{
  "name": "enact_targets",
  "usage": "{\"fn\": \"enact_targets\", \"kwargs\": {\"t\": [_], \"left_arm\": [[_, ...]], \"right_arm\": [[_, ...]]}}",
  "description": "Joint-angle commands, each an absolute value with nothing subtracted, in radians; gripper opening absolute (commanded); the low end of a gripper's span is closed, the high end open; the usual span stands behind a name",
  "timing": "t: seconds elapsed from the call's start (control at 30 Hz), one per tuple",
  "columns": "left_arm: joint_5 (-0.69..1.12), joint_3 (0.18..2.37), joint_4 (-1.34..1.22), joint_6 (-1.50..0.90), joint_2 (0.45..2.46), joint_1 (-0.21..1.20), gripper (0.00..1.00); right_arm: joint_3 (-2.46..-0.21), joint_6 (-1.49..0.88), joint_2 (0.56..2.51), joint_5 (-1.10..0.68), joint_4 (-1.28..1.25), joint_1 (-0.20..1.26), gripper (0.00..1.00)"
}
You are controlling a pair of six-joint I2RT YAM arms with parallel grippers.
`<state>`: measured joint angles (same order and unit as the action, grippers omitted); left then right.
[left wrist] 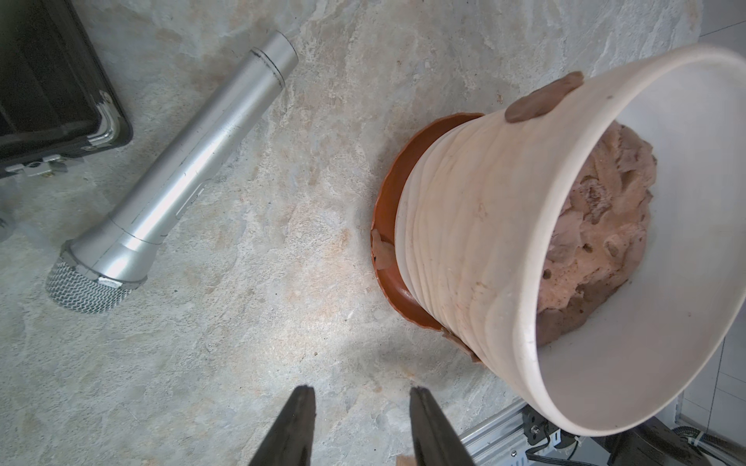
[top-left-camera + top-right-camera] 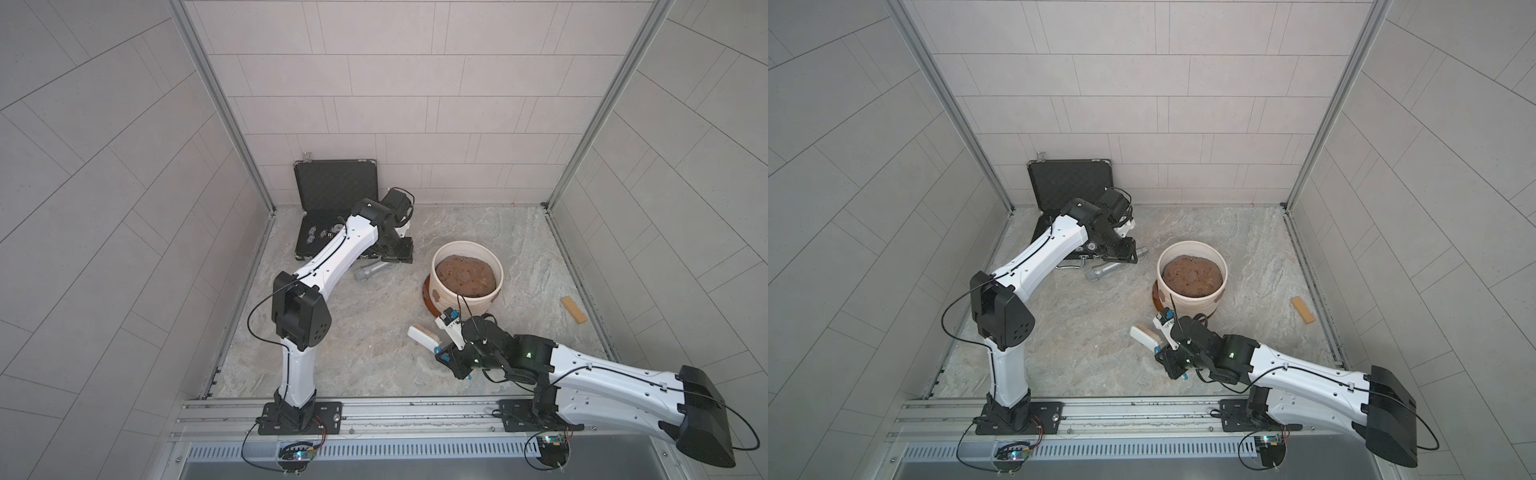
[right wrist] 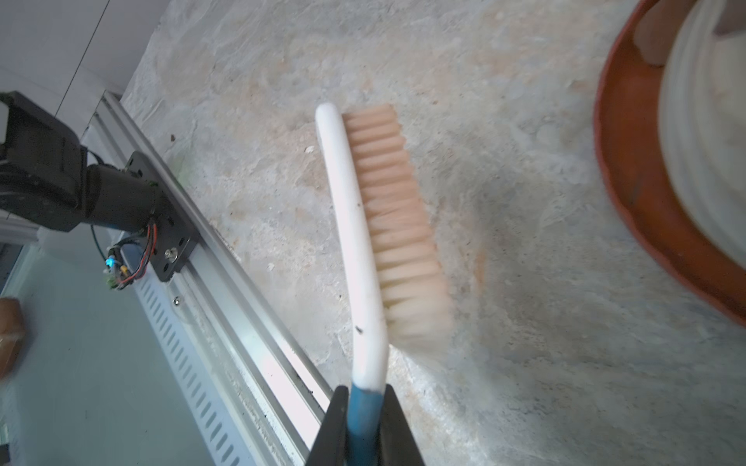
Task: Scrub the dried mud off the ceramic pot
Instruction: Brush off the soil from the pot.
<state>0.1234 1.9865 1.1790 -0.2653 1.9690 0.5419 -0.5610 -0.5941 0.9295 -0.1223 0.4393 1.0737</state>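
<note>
**mossy:** Stone-look tabletop (image 2: 353, 365), with the pot (image 2: 457, 306) on its saucer (image 2: 428, 305) a bit right of centre, roughly midway between the far and front edges. So which arm goes in?

**rk:** Right one imo. It's got the right gripper (image 3: 364, 397) clamped on the brush (image 3: 359, 226) by the blue handle end, just front of the pot. The brush's long axis runs toward the left edge, bristles facing the pot but not touching it. The mud (image 2: 436, 296) on the front-left wall looks closest.

**mossy:** And the left?

**rk:** The left gripper (image 1: 361, 399) is partly open and holding nothing, off the pot's far-left side. Another mud patch (image 1: 541, 99) sits on the rim there.
</note>
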Motion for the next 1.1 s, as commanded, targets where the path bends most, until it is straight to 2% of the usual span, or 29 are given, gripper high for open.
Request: {"fn": "enact_targets", "kwargs": {"t": [0.0,0.1,0.23,0.37,0.47,0.73,0.93,1.07], "left_arm": [[0.13,1.999,1.192,-0.266,1.963,0.542,0.41],[0.126,1.985,1.182,-0.268,1.952,0.542,0.41],[0.106,1.977,1.179,-0.27,1.944,0.542,0.41],[0.107,1.937,1.154,-0.274,1.917,0.529,0.41],[0.106,1.897,1.133,-0.277,1.891,0.508,0.42],[0.122,1.786,1.074,-0.281,1.8,0.441,0.48],[0.127,1.774,1.068,-0.283,1.785,0.435,0.49],[0.129,1.773,1.069,-0.284,1.785,0.434,0.49]], "right_arm": [[-0.618,-0.591,0.861,-0.027,0.503,1.074,0.0],[-0.648,-0.662,0.818,0.217,0.546,1.07,0.0],[-0.722,-0.636,0.937,0.277,0.515,1.071,0.0],[-0.854,-0.691,1.094,0.355,0.619,1.075,0.0],[-0.883,-0.782,1.128,0.448,0.657,1.074,0.0],[-0.821,-0.869,1.175,0.44,0.698,1.055,0.0],[-0.763,-0.851,1.242,0.399,0.664,1.045,0.0],[-0.786,-0.759,1.309,0.254,0.674,1.044,0.0]]}}
